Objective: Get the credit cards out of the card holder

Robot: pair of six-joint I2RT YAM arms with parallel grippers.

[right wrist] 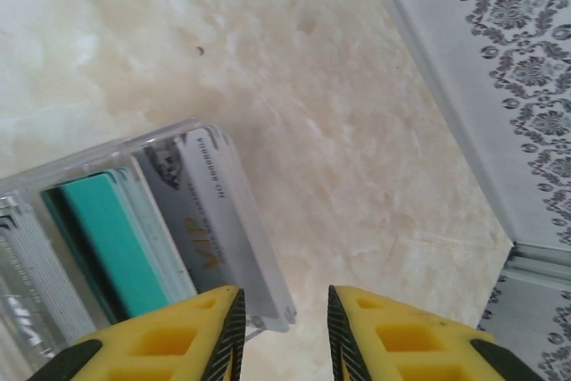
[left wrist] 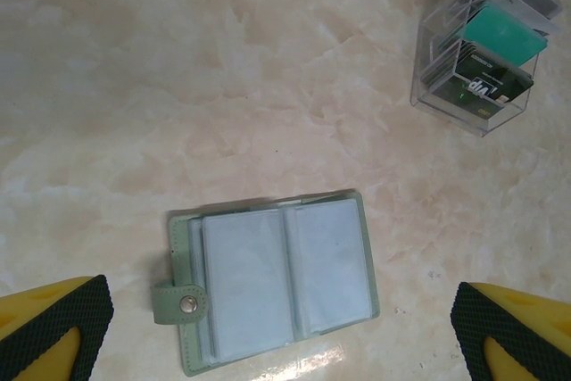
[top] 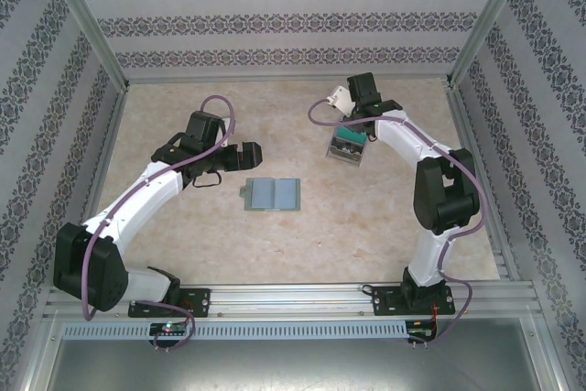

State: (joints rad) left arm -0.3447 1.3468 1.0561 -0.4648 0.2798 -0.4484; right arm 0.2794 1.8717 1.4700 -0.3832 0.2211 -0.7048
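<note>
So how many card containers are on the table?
2: an open grey-green bifold in the middle, and a clear box with cards standing in it, farther back on the right. None looks hidden.

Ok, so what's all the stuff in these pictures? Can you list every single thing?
credit cards: several (exact count unclear), teal, silvery grey and dark, standing in the clear box
clear box: one, see-through, on the table, beyond and to the right of the card holder
card holder: one, grey-green with a snap tab, lying open in the middle of the table
table: one, beige marble pattern
walls: three, pale with dark flowery stripes, around the table
left gripper: one, yellow and black fingers, wide open, above the table by the card holder
right gripper: one, yellow and black fingers, slightly open, over the clear box
</note>
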